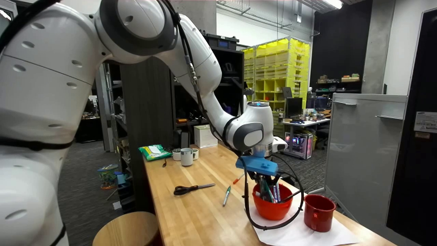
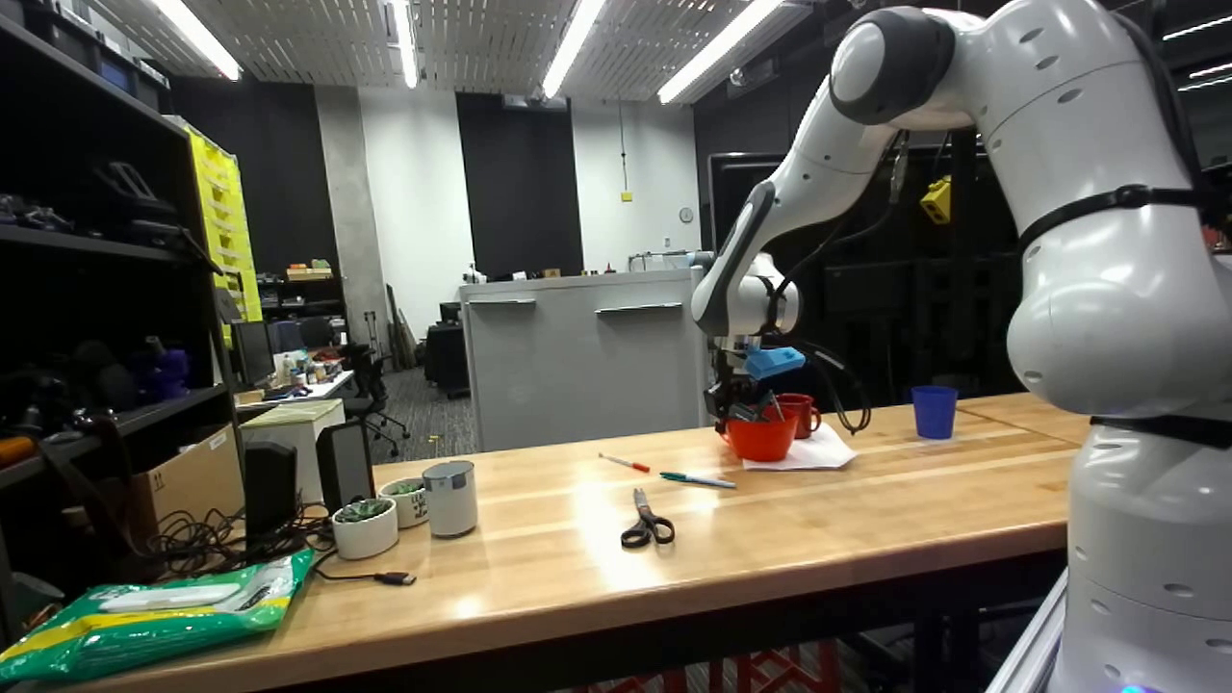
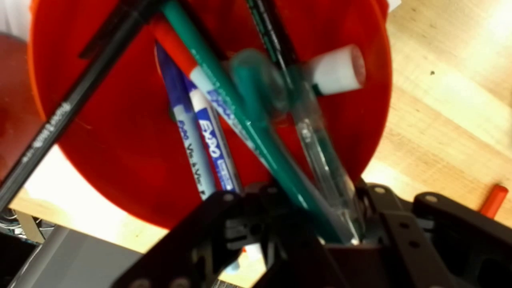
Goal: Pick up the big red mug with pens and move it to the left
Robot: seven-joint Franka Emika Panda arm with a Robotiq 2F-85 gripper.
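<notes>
Hand (image 1: 265, 179) down among the pens (image 1: 278, 193) of the big red mug (image 1: 273, 210)

Black fingers (image 3: 410, 236) overlap the rim in the wrist view, on either side of a green pen (image 3: 280, 164) and a clear pen (image 3: 320, 148). Exactly what they are closed on I cannot tell; that part is dark and blurred.

The big red mug stands upright on white paper (image 1: 293, 237), on the table (image 1: 205, 222), in both exterior views. Inside it, two Expo markers (image 3: 216, 140) lie side by side, and a black pen (image 3: 76, 96) slants out across the rim toward a darker red mug (image 1: 319, 213). That second mug stands just beside the first, also on the paper.

Near them lie a green-ended pen (image 1: 226, 196) and a red-ended pen (image 1: 238, 179), apart from each other, with black-handled scissors (image 1: 184, 190) close by.

Well apart, in an exterior view, are a blue cup (image 2: 934, 412) and, toward the opposite end, two white plant pots (image 2: 366, 535) beside a grey-and-white cylinder (image 2: 450, 502).
</notes>
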